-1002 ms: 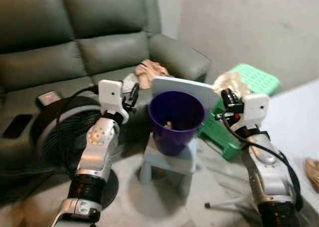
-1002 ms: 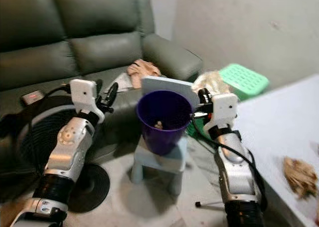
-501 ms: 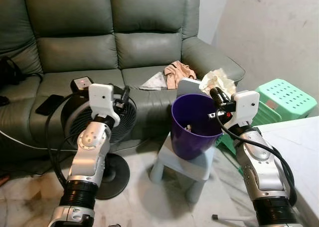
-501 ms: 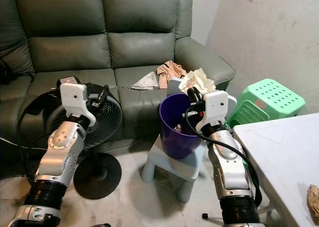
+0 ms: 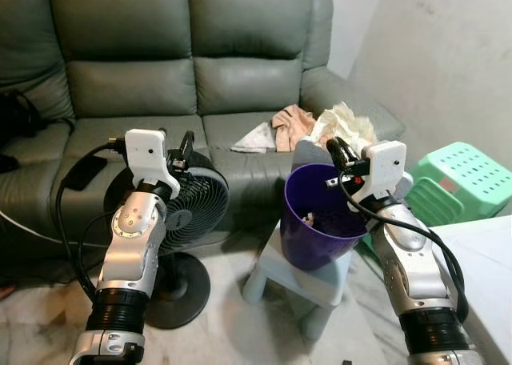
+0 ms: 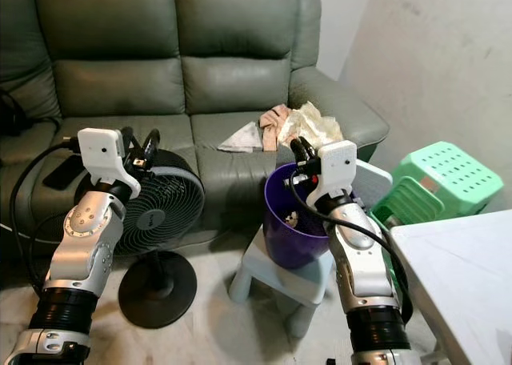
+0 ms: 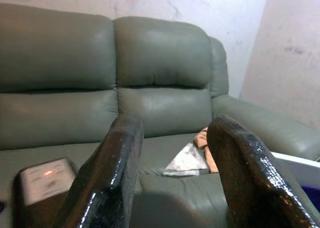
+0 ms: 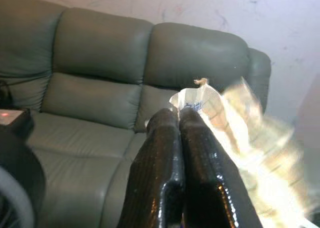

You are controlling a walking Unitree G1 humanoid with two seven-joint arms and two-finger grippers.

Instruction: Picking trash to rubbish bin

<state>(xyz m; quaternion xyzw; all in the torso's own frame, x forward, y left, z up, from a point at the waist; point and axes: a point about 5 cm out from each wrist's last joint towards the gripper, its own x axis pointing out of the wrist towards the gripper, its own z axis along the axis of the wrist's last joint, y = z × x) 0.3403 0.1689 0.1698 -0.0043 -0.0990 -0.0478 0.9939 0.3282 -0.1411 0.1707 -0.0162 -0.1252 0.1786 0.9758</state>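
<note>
The right hand [image 5: 334,150] is pinching a crumpled wad of pale paper trash [image 5: 346,123] between its closed fingers, holding it just above the far rim of the purple rubbish bin [image 5: 318,230]. The bin is standing on a small grey stool [image 5: 312,275] directly beneath the hand, and what looks like a scrap of earlier rubbish is lying inside, though it is too small to be sure. The left hand [image 7: 172,153] is hanging empty with its fingers spread, off to the side above a black floor fan [image 5: 180,213].

The main risk is that the paper is sitting toward the rim's far edge, not over the centre of the mouth; if released here, the light wad could be catching the lip and tumbling onto the sofa [image 5: 160,77] behind. The wrist is also close to the near rim, so a careless dip could be nudging the bin off its narrow stool.

There is open room above the bin's mouth. A green plastic crate [image 5: 460,181] is crowding the outer side of the right hand.
</note>
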